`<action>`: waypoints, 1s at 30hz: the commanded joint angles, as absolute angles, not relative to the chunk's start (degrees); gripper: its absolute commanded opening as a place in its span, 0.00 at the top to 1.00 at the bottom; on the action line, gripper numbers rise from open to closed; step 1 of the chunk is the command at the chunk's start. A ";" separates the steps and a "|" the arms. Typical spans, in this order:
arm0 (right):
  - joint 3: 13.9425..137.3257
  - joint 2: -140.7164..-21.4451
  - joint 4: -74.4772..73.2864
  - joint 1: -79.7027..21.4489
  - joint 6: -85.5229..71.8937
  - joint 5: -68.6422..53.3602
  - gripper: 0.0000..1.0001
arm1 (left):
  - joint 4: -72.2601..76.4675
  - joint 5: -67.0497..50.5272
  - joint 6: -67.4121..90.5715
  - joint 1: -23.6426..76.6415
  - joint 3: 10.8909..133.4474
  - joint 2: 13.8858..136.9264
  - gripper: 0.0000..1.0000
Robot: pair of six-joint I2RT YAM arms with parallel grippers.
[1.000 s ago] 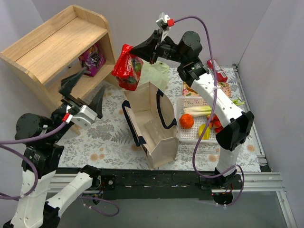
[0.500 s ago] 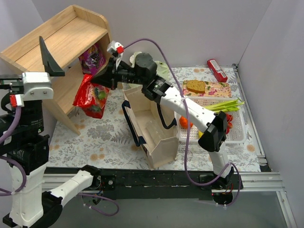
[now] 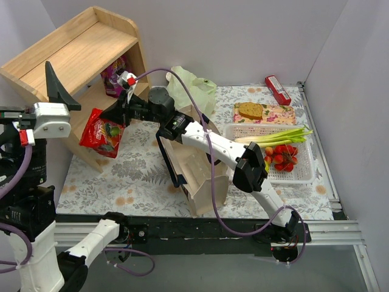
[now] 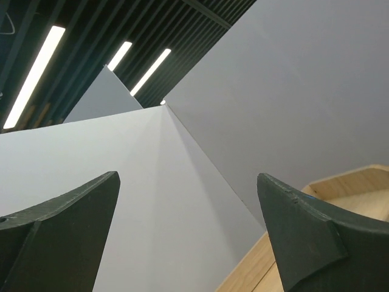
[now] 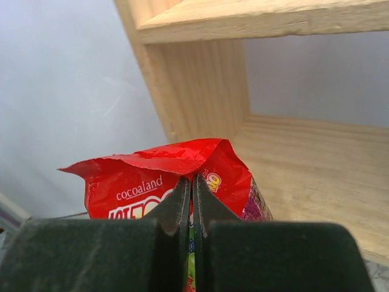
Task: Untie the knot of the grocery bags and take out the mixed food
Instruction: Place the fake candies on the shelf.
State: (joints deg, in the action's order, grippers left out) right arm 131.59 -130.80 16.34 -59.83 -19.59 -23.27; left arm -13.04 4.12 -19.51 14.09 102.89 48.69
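**Left gripper** (image 4: 188, 176). I have it raised high at the far left. Its two dark fingers (image 4: 67, 225) stand wide apart with nothing between them. Past the tips I see only grey wall and ceiling lights. An edge of the light wooden shelf unit (image 3: 73, 52) shows just right of the right-hand finger.

**Right gripper** (image 5: 192, 182). The arm reaches across to the left, in front of the shelf unit's lower opening. The fingers (image 5: 176, 210) are pressed together on the top seam of a crinkled red snack packet (image 3: 100, 132), which hangs below the fingertips. The lower shelf board lies beyond the tips and to their right. A shiny purple snack packet (image 3: 115, 76) sits inside the shelf unit, on the far side of these fingers.

**Right of the right fingers.**
- A thin pale green plastic bag (image 3: 191, 88) lies near the back wall. I cannot tell whether its knot is tied.
- A beige canvas tote (image 3: 203, 176) with navy straps stands upright just in front of that bag, mouth open, under the right forearm.

**Well to the right of both grippers.**
- A white slotted plastic basket (image 3: 304, 176) holds red tomatoes (image 3: 282, 157) and long green stalks (image 3: 276, 135).
- A slice of brown bread (image 3: 250, 110) lies on a patterned board just behind the basket.
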 commanded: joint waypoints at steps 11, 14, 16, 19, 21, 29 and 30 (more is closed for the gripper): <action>141.76 -133.68 44.29 -58.89 -23.82 -11.96 0.99 | -28.03 0.88 -17.49 8.53 104.76 47.37 0.04; 144.39 -137.10 46.23 -59.24 -23.73 -9.41 0.99 | -30.93 0.09 -16.35 6.51 107.13 48.34 0.03; 144.93 -139.38 47.71 -59.50 -23.64 -8.00 0.99 | -32.95 0.09 -15.65 5.89 108.19 49.30 0.03; 146.24 -143.08 48.86 -60.55 -22.68 -3.26 0.99 | -34.54 -2.37 -14.60 4.75 109.33 49.92 0.03; 147.65 -146.06 50.88 -61.87 -20.75 -1.50 0.99 | -35.33 -3.34 -13.98 4.05 109.34 50.36 0.04; 147.92 -151.17 51.42 -63.28 -19.95 2.02 0.99 | -35.77 -5.80 -11.08 3.69 106.18 50.98 0.03; 147.14 -150.65 51.42 -63.11 -19.78 1.67 0.99 | -35.34 -6.06 -9.94 3.69 104.34 50.45 0.03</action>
State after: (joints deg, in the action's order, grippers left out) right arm 144.49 -152.24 44.84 -63.05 -20.64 -0.97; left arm -34.13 -4.54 -13.06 4.14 107.63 49.41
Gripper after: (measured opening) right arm 0.028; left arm 0.971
